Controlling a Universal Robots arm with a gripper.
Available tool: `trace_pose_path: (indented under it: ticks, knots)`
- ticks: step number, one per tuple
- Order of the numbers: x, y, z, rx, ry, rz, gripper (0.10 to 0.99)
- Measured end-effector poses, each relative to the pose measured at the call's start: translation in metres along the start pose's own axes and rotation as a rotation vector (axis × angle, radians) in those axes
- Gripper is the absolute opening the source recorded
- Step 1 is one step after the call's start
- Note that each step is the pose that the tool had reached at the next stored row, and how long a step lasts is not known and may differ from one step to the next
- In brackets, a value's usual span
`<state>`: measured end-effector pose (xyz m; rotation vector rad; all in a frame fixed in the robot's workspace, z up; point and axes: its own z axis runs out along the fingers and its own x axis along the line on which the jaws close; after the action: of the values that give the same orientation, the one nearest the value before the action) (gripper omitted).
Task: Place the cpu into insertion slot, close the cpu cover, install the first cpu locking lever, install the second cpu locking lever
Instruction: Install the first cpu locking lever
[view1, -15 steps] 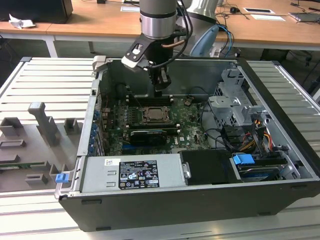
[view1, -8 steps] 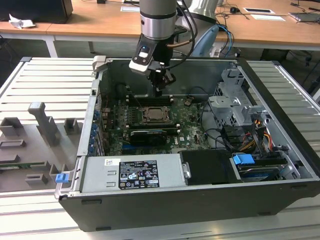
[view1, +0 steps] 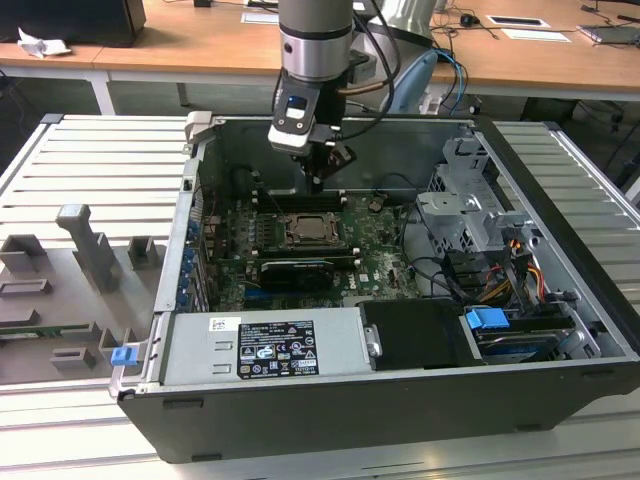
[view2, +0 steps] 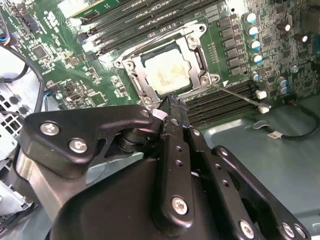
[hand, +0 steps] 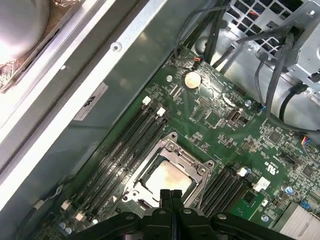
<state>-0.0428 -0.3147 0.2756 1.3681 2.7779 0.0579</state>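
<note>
Grey plastic fixtures (view1: 85, 245) stood on the slatted bench (view1: 100, 160) at the exterior view's left, beside the open computer case (view1: 400, 400). Near the middle of its green motherboard (view1: 380, 250), the cpu (view1: 309, 233) sat in the insertion slot (view2: 196, 59). Its pale face showed through the window of the cpu cover (view2: 136, 75) (hand: 192, 161), which lay flat over it in both wrist views. Above the socket hung the claw (view1: 318, 183), pressed together and holding nothing. Further right stood a silver drive cage (view1: 465, 215) and a blue connector (view1: 488, 322).
</note>
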Motion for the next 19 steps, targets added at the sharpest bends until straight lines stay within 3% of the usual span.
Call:
trace_pose_path:
  ticks: [19]
  knots:
    - [-0.0024,-0.0019,0.0000,-0.005,0.0125,-0.235,0.106]
